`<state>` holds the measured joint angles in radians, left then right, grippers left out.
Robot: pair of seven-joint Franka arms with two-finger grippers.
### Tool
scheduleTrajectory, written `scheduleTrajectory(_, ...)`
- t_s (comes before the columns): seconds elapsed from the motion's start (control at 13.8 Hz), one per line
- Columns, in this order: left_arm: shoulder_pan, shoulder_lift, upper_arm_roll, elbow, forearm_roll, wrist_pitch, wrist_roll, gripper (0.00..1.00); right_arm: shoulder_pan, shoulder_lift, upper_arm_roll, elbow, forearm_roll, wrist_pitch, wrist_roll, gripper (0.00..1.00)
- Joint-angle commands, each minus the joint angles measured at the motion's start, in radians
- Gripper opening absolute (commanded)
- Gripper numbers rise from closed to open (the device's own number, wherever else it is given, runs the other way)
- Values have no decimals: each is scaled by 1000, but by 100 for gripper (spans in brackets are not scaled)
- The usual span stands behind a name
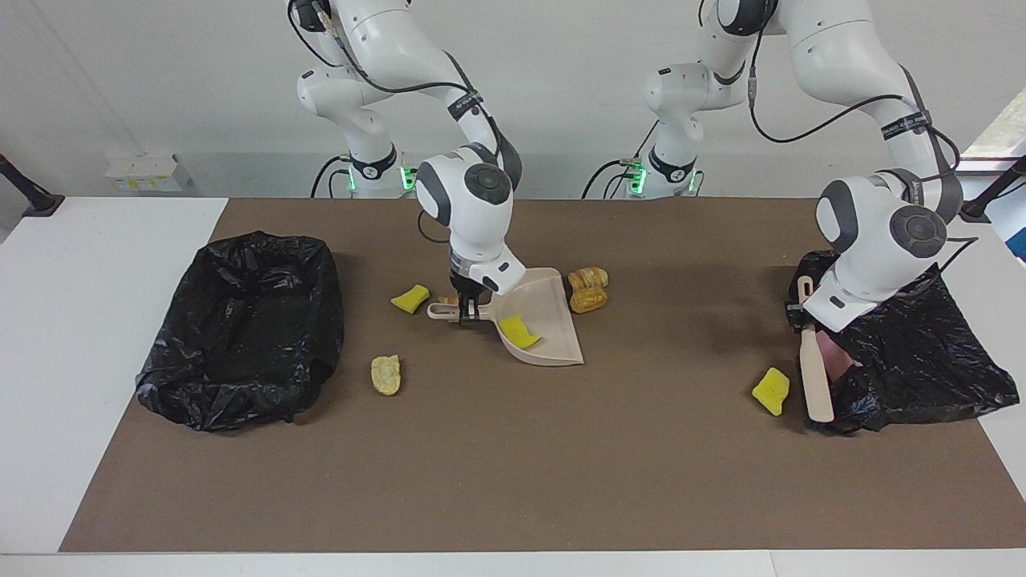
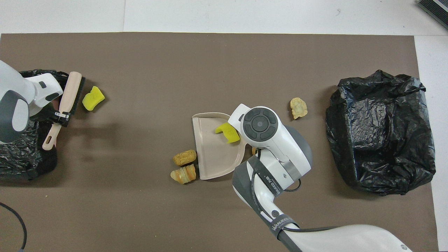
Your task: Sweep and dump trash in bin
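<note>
My right gripper [image 1: 467,311] is shut on the handle of the beige dustpan [image 1: 539,319] [image 2: 213,148], which rests on the brown mat with a yellow sponge piece [image 1: 517,331] [image 2: 227,132] inside. Two tan bread chunks [image 1: 587,290] [image 2: 184,157] lie against the pan's side. My left gripper [image 1: 800,311] [image 2: 61,115] is shut on the beige brush [image 1: 814,377] [image 2: 69,94], held at the edge of the crumpled black bag, bristles toward a yellow sponge scrap [image 1: 771,390] [image 2: 93,98]. Another yellow scrap [image 1: 409,298] and a tan chunk [image 1: 385,374] [image 2: 298,107] lie between the dustpan and the bin [image 1: 240,328] [image 2: 381,133].
The bin is an open box lined with black plastic at the right arm's end of the mat. A crumpled black bag [image 1: 914,344] [image 2: 21,157] with something pink under it lies at the left arm's end. White table [image 1: 80,320] surrounds the mat.
</note>
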<state>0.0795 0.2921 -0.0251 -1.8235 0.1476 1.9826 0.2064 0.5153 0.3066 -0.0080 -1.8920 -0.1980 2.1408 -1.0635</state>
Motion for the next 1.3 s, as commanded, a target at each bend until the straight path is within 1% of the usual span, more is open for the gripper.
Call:
scheduleTrajectory(0.0,-21,-46,-1,-80,9,5,8,0,-12,-18,10,-48,-18,28,-27,0)
scheduleTrajectory(0.14,-47,-71,-1,-128,-68,18,11,0,-15,-20,10,-53,-18,28,-27,0)
scheduleTrajectory(0.29,-75,-94,-1,-164,-91,9,33,0,-15,-20,10,-55,-18,28,-27,0)
scheduleTrajectory(0.43,-95,-113,-1,-191,-181,2,74,0,-18,-20,10,-55,-18,28,-27,0)
scheduleTrajectory(0.58,-121,-146,-1,-253,-271,5,91,0,-20,-20,10,-58,-18,28,-27,0)
scheduleTrajectory(0.72,-156,-171,-1,-295,-289,7,90,0,-20,-23,10,-61,-18,27,-27,0)
scheduleTrajectory(0.87,-185,-201,-1,-341,-357,5,88,0,-18,-23,8,-64,-18,22,-24,0)
scheduleTrajectory(0.94,-211,-224,-1,-371,-378,4,73,0,-11,-27,6,-64,-21,18,-20,0)
scheduleTrajectory(1.01,-242,-267,2,-405,-404,4,36,0,-6,-27,6,-62,-40,11,-16,0)
scheduleTrajectory(1.23,-297,-341,2,-424,-405,-62,-128,0,9,-35,6,-52,-112,-31,69,0)
